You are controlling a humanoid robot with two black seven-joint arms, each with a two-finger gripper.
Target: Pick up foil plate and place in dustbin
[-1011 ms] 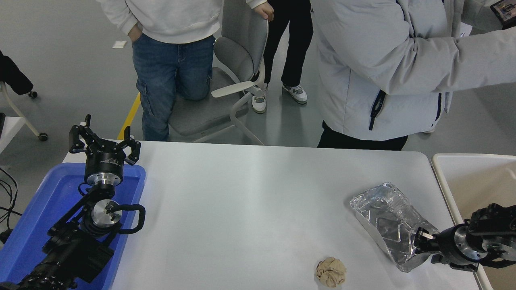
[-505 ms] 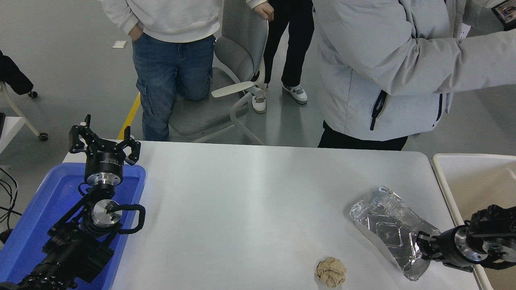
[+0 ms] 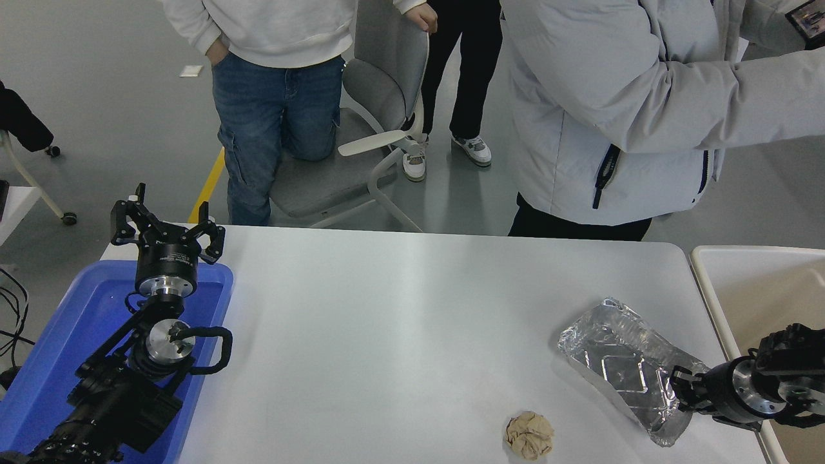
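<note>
The foil plate (image 3: 619, 361), a shiny crinkled silver tray, lies on the white table (image 3: 387, 335) at the right, nearly flat, with its long side running from far left to near right. My right gripper (image 3: 680, 392) comes in from the right edge and is shut on the plate's near right end. The dustbin (image 3: 709, 303), beige with a cream rim, stands just right of the table, right beside the gripper. My left gripper (image 3: 164, 225) is parked open at the left over the blue tray.
A crumpled tan paper ball (image 3: 530, 435) lies near the front edge, left of the foil plate. A blue plastic tray (image 3: 64, 335) sits under the left arm. People stand at the far side, with a grey chair (image 3: 361, 129) between them.
The foil plate's far end is still nearly flat. The right gripper and the plate's near end have shifted slightly right, toward the dustbin.
</note>
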